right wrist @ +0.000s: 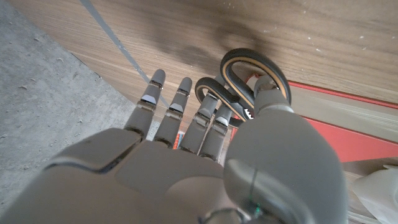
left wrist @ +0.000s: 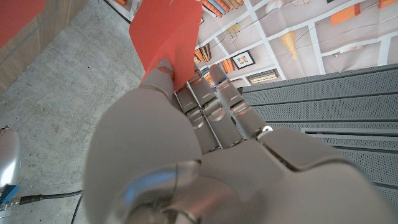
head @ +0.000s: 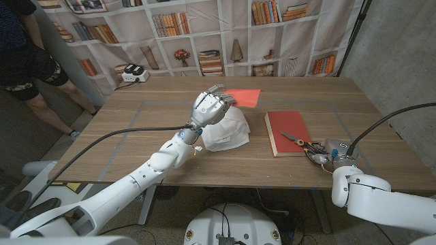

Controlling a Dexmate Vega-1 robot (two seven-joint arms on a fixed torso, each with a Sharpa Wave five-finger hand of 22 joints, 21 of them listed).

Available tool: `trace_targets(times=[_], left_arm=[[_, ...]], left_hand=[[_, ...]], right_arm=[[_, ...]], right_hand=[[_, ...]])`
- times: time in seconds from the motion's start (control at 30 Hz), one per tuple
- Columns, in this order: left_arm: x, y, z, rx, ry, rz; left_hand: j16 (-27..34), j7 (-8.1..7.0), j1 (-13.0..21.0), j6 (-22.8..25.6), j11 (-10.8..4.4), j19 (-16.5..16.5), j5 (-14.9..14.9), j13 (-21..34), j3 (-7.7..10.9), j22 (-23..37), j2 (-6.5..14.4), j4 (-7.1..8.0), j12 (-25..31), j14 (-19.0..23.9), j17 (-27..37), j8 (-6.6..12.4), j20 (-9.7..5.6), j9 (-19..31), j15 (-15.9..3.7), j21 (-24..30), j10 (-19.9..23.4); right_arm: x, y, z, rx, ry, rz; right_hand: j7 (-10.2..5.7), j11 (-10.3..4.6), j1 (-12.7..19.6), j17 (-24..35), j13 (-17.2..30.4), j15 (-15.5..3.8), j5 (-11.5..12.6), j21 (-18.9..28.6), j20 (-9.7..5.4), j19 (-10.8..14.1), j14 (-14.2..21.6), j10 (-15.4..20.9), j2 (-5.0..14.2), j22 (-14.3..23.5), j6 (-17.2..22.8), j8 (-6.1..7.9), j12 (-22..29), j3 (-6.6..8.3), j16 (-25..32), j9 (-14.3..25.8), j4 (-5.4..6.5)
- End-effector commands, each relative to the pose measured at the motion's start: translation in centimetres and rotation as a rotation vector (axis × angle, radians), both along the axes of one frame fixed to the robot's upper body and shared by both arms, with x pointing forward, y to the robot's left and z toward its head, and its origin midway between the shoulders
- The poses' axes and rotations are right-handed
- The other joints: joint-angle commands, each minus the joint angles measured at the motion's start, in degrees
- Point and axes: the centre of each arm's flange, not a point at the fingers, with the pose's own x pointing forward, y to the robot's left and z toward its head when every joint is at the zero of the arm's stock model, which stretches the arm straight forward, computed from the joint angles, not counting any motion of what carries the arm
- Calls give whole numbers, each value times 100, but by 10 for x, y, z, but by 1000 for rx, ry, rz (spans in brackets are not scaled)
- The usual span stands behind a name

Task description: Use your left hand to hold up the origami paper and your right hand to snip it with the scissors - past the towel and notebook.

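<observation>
Left hand: the left hand (head: 212,106) is seen reached out over the white towel (head: 228,131) toward the far edge of the table (head: 136,136); in the left wrist view the fingers (left wrist: 163,73) are closed against the red origami paper (left wrist: 165,31), which appears to be pinched there.
Origami paper: the sheet (head: 244,97) is seen near the far edge of the table, just beyond the towel; its near end is at the fingertips, and the sheet is held up off the wood.
Right hand: the right hand (head: 328,154) is held at the near right part of the table; in the right wrist view its fingers (right wrist: 208,124) are threaded at the loops of the scissors (right wrist: 245,78), so a grip is judged to be taken or nearly taken.
Scissors: the blades (head: 294,139) are laid across the red notebook (head: 285,129), with the handles at the notebook's near right corner.
Done: the paper is judged to be grasped, and the scissors to be reached.
Left: the scissors are not yet lifted off the notebook and carried past towel and notebook, and no cut is made.
</observation>
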Motion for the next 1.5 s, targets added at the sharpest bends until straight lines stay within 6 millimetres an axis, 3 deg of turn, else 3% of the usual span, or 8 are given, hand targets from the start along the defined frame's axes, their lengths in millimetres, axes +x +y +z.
trace_targets(times=[0.03, 0.4, 0.57, 0.7, 0.97, 1.3, 1.5], left_arm=[[3, -2, 3, 5, -2, -8], [5, -3, 5, 10, -2, -10], [5, -4, 5, 13, -2, -10], [4, -4, 6, 14, -3, -8], [3, -4, 7, 13, -7, -3], [2, -4, 6, 11, -5, 6], [1, -3, 7, 12, -7, 15]], left_hand=[[13, -4, -9, -15, -55, -11, 26, 25, 41, 16, 4, 5, 19, -44, 8, 38, -675, 12, -24, 37, 13], [17, 1, -17, -23, -56, -17, 26, 25, 59, 15, 0, 4, 17, -39, 9, 39, -669, 12, -24, 44, 8], [20, -12, -19, -10, -58, -12, 26, 23, 68, 15, 2, 5, 18, -32, 10, 45, -676, 12, -25, 49, 11], [17, -6, -18, -21, -58, -15, 25, 24, 73, 14, -9, -2, 19, -39, 8, 43, -672, 12, -30, 51, 14], [22, -10, -29, -19, -57, -16, 25, 25, 85, 14, -5, 4, 21, -29, 10, 46, -675, 12, -21, 57, 18], [22, -2, -39, -27, -55, -18, 24, 26, 96, 13, -11, 6, 20, -30, 9, 46, -674, 12, -24, 62, 15], [24, -1, -41, -31, -53, -26, 25, 24, 105, 13, -9, 5, 17, -26, 10, 45, -666, 12, -27, 63, 9]], right_arm=[[1, 2, 0, -6, 5, 5], [5, 2, -2, 12, 9, -1], [8, 3, -4, 16, 10, 8], [8, 3, -5, 20, -10, 18], [3, 0, -5, 31, -66, 35], [2, -2, -5, 57, -67, 53], [3, -6, -4, 98, -52, 72]], right_hand=[[8, -5, 79, 17, 16, -420, 35, -8, -12, -19, -6, -22, -12, 14, -15, -22, -30, 24, -9, 10, -53], [14, 4, 7, 39, 28, -466, 20, 4, -63, 20, 105, 109, -21, 20, 108, 12, -18, 5, 44, 17, 10], [5, -12, 100, 46, 109, -584, -45, 8, -93, 46, 385, 745, 121, 28, 646, 227, 170, 137, 91, 100, 6], [9, -9, 123, 60, 149, -647, -90, 30, -143, 109, 575, 974, 194, 30, 867, 343, 242, 200, 128, 161, 18], [17, -5, 85, 92, 253, -754, -125, 96, -295, 321, 1102, 1654, 422, 34, 1422, 702, 466, 354, 210, 337, 78], [38, 15, 178, 92, 303, -879, -104, 143, -450, 476, 1480, 2005, 573, 31, 1460, 819, 586, 506, 266, 432, 30], [172, 24, 196, 92, 322, -902, -93, 156, -496, 524, 1634, 2142, 631, 30, 1393, 848, 630, 558, 287, 486, 24]])
